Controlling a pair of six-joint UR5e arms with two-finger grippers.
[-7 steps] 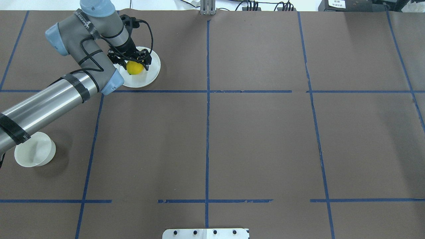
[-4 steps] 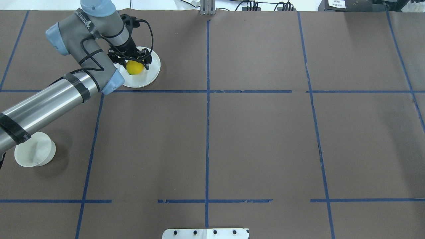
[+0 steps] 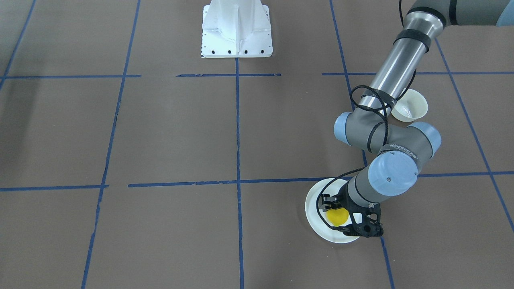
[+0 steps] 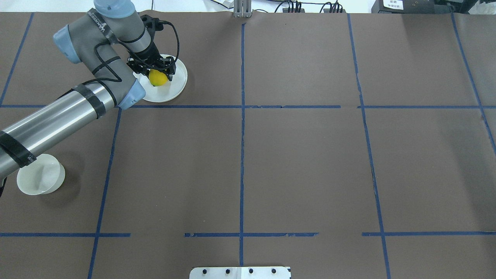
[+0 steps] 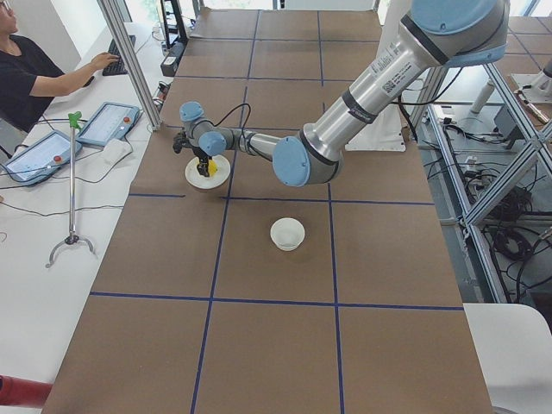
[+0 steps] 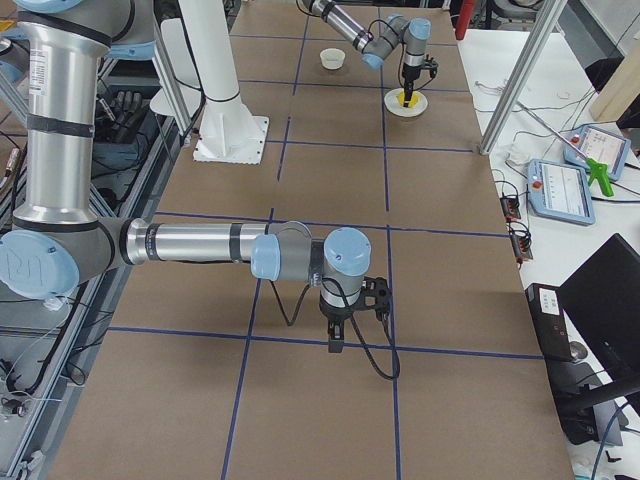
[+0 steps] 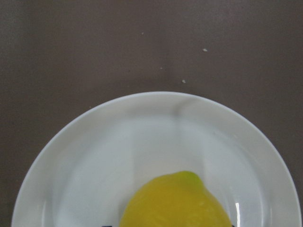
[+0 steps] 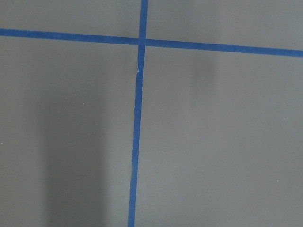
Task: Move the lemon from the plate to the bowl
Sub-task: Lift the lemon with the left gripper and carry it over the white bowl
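Observation:
The yellow lemon sits between the fingers of my left gripper, over the flat white plate at the far left of the table. The gripper looks shut on the lemon. In the front view the lemon is held over the plate. The left wrist view shows the lemon close up above the plate. The small off-white bowl stands empty at the near left, partly under my left arm. My right gripper shows only in the exterior right view, well above the brown mat; I cannot tell whether it is open or shut.
The white robot base stands at the table's middle edge. Blue tape lines divide the brown mat into squares. An operator sits at a side table with tablets beyond the plate's end.
My left gripper and the lemon have shifted together slightly toward the far side of the plate. The fingers look a little closer around the lemon. The bowl has not moved.

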